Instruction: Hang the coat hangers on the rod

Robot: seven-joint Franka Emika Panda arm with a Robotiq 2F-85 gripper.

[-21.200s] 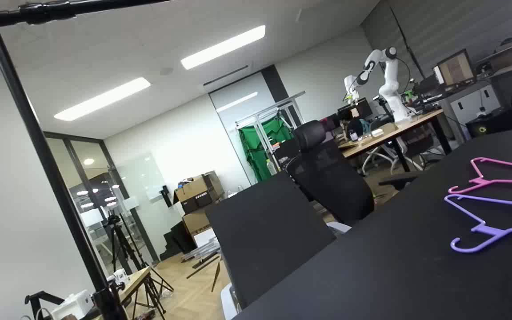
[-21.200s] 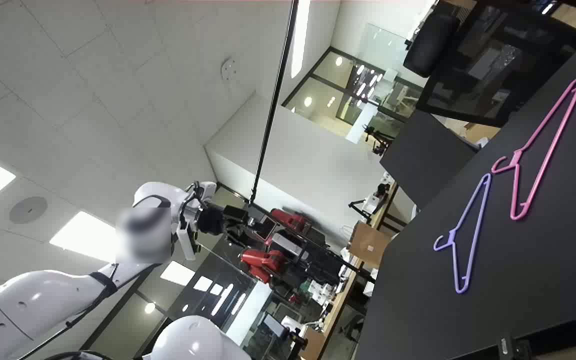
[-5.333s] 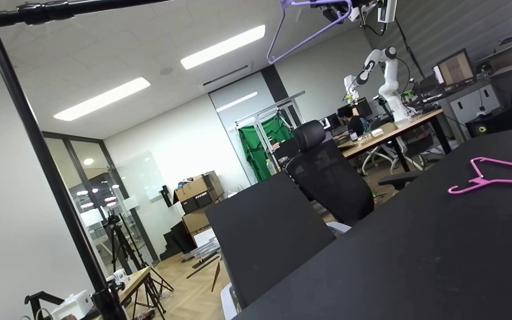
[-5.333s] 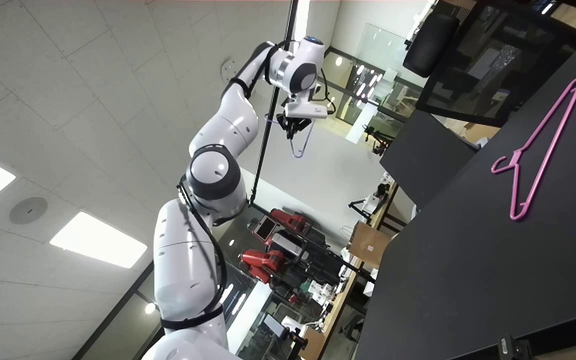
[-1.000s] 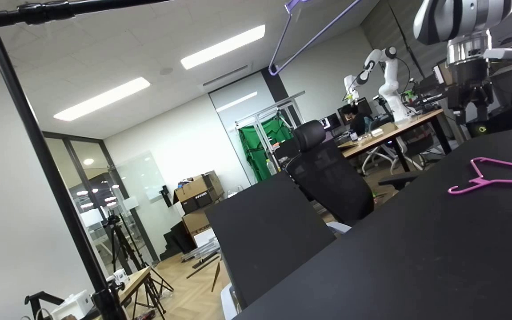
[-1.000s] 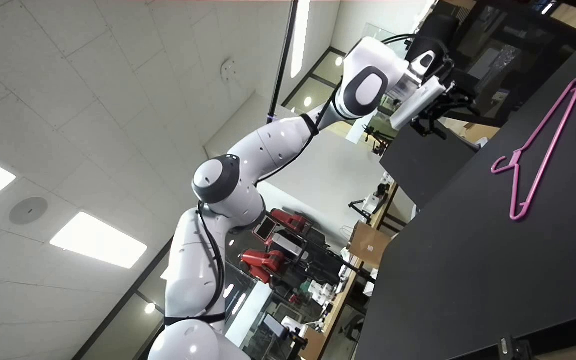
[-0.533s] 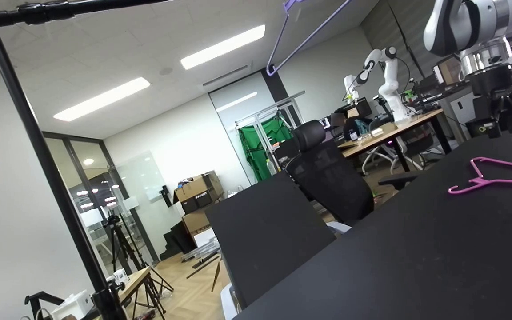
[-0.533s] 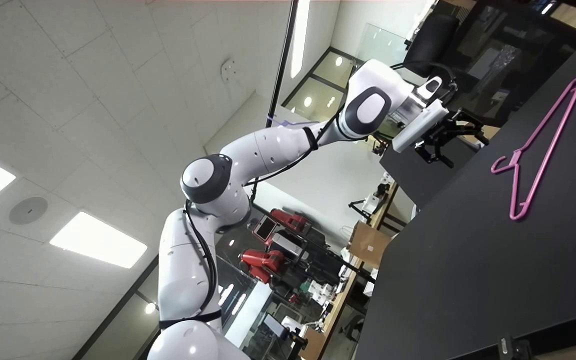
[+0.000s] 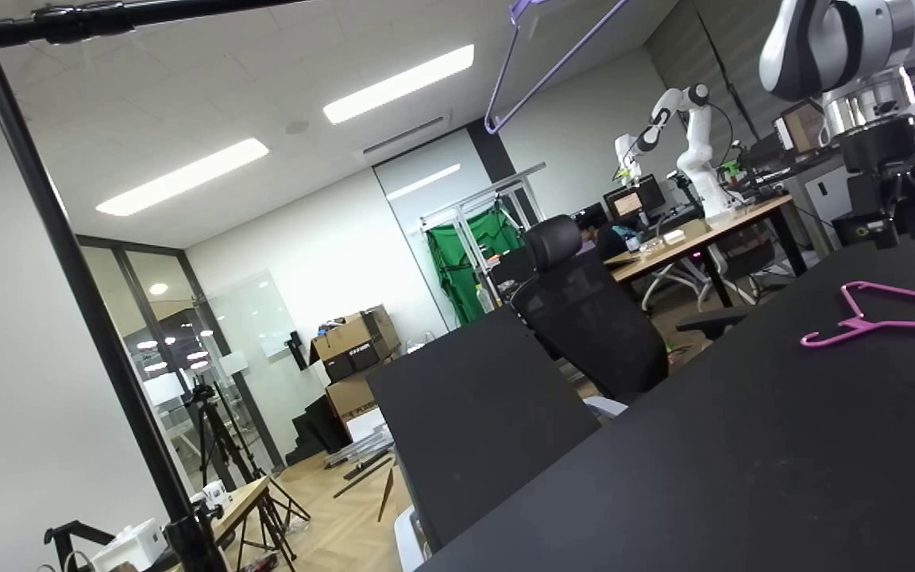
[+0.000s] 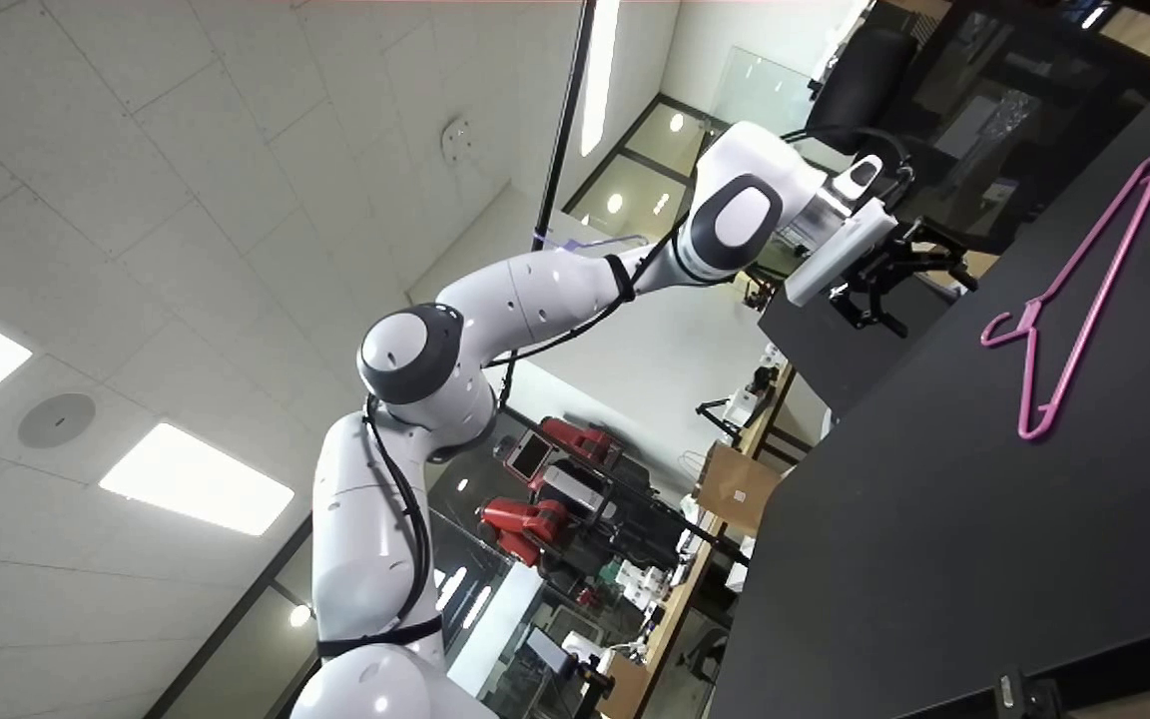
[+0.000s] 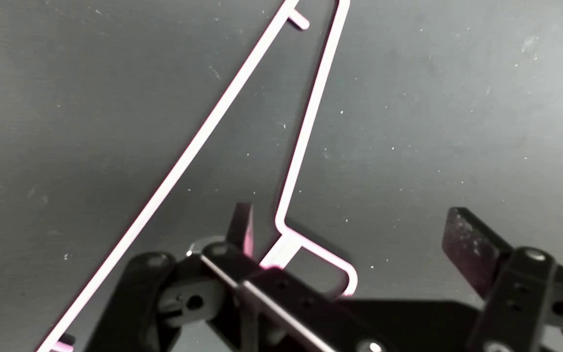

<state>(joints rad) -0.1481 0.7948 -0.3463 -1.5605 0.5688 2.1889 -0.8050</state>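
The claw (image 11: pixel 350 226) has nothing in its hold: in the wrist view its fingers (image 11: pixel 472 252) stand wide apart, one at about 4 o'clock and one between 7 and 8 o'clock. The pink hanger (image 10: pixel 1031 314) lies flat on the table (image 10: pixel 864 559), near 3 o'clock in both exterior views, and in an exterior view its hook is turned to 8 o'clock. For the wrist camera, its long bar runs from 8 o'clock up to 12 o'clock, its neck is at 6 o'clock, just beside one finger as seen from there, and a part of the hook is hidden by the claw. The claw itself is above the table, apart from this hanger. The purple hanger (image 9: pixel 561 66) hangs in the air, at 1 o'clock in an exterior view, where the upper edge cuts it. In an exterior view it is near 12 o'clock, at the black rod (image 10: pixel 560 120), partly behind the white arm (image 10: pixel 535 297); its hook is very small there, so I can say only that it seems to go around the rod. In the background, a black office chair (image 9: pixel 596 326) stands between 3 and 4 o'clock, brown boxes (image 9: pixel 342 338) are piled at 8 o'clock, and, in an exterior view, red machines (image 10: pixel 523 516) are between 6 and 7 o'clock.
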